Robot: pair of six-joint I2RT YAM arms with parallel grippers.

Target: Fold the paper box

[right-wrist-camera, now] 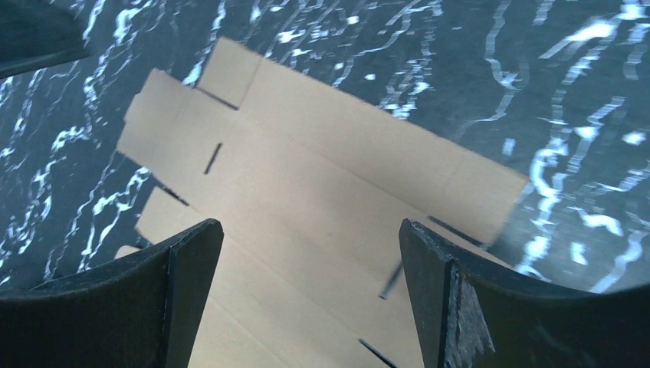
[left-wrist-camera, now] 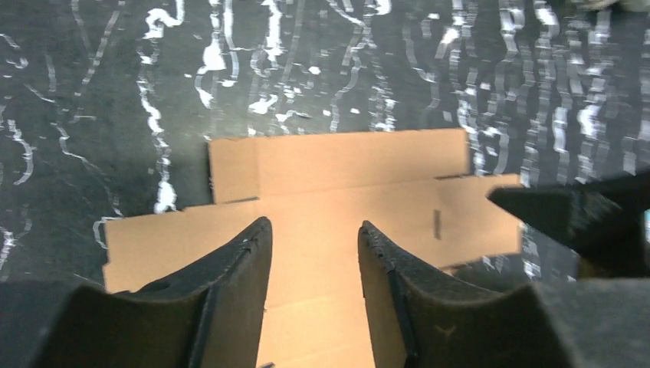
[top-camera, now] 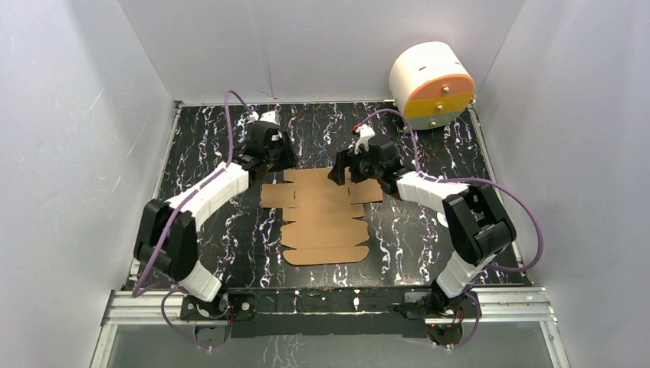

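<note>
Paper box (top-camera: 323, 218): flat brown die-cut sheet, unfolded, mid-table between the two arms, long axis running near to far; no panel raised yet.
Near rail (top-camera: 329, 303): aluminium frame at the table's near edge, both arm bases on it, well apart from the sheet.
Near flap (top-camera: 326, 255): round-cornered end panel, flush on the black marbled tabletop (top-camera: 429, 238); untouched, with bare top on three sides.
Step in hand: judged as the start of the first fold, at the sheet's far end.
Left gripper (left-wrist-camera: 314, 226): fingers partly spread, nothing between them, hovering over the far left part of the sheet, aimed across it.
Right gripper (right-wrist-camera: 306, 226): fingers spread wide, empty, above the far right part.
Far wings (top-camera: 366, 192): side tabs with short slots, lying flat, edges free on the outer side.
Doing it well: pin the middle panel with one set of fingers and raise a far flap along its crease with the other. Press beside the crease, not on a slot. Go slowly, since light card on a smooth top looks likely to skate.
Gap between arms: a right fingertip (left-wrist-camera: 567, 211) shows close in the left wrist view; risk of a clash if both close on one flap.
Far room: bare top beyond the sheet's far edge, up to the back wall (top-camera: 322, 46).
White cylinder (top-camera: 431, 80): orange-and-yellow face, at the far right corner, well apart from the sheet.
</note>
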